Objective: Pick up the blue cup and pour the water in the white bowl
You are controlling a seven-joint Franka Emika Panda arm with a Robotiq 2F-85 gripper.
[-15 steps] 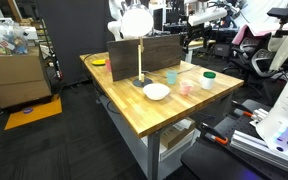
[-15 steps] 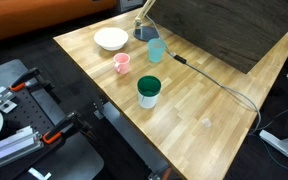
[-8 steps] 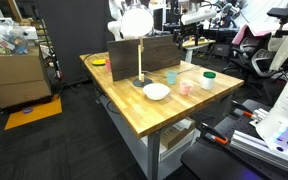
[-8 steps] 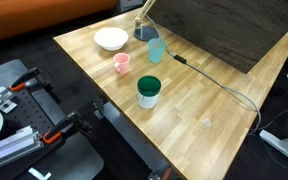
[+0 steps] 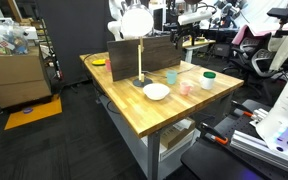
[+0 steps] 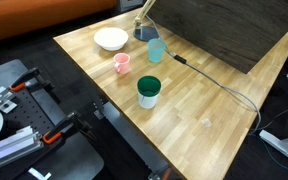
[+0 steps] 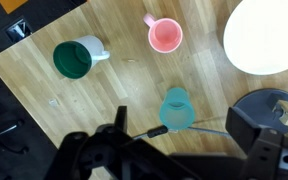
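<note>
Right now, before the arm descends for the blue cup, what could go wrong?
The blue cup stands close beside the lamp base, with a cable running past it, so a grasp might snag either. The pink cup sits near the route to the white bowl and could get knocked. The bowl looks shallow, so poured water may splash out.

I'm in a lab workshop, butcher-block workbench [image 5: 134, 112] below my claw [image 7: 179, 150], cardboard boxes [image 5: 14, 75] and office chairs [image 5: 262, 50] well beyond it
</note>
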